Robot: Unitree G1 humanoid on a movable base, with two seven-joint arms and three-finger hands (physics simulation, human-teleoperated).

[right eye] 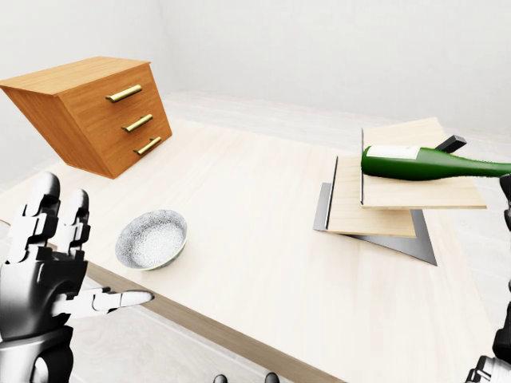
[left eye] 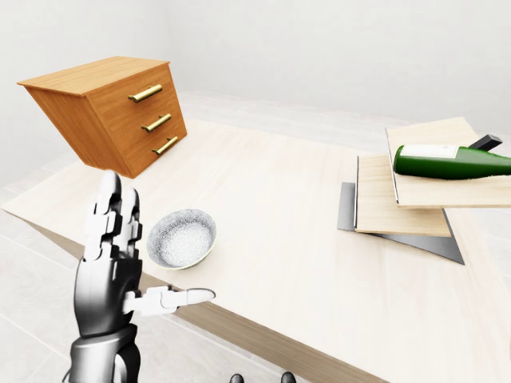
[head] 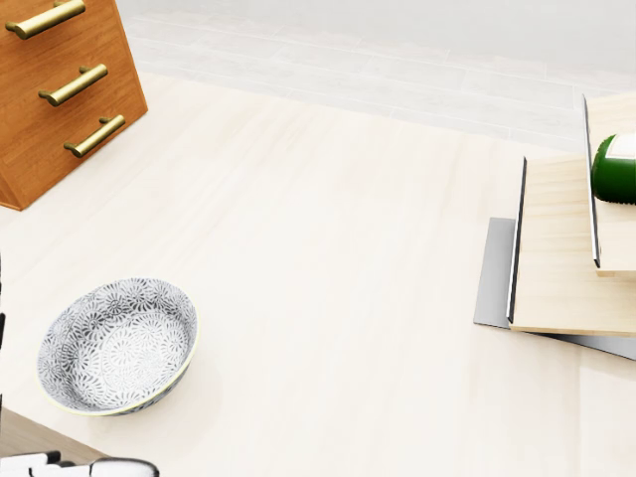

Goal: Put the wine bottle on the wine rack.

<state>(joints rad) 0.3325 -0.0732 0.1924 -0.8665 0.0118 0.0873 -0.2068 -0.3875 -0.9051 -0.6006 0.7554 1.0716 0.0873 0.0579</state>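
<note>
The green wine bottle (left eye: 451, 162) lies on its side across the top board of the stepped wooden wine rack (left eye: 399, 209), at the right of the table, neck pointing right. Neither hand touches it. My left hand (right eye: 100, 251) is raised at the lower left of the eye views, off the table's near edge, fingers (left eye: 110, 209) spread upward and thumb pointing right, holding nothing. Only dark bits of my right hand (right eye: 505, 203) show at the right edge of the right-eye view, just below the bottle's neck; its fingers are hidden.
A patterned grey bowl (head: 117, 345) sits near the table's lower left edge, close to my left hand. A tilted wooden drawer chest (left eye: 120, 112) with brass handles stands at the upper left. The rack rests on a grey metal base (left eye: 431, 243).
</note>
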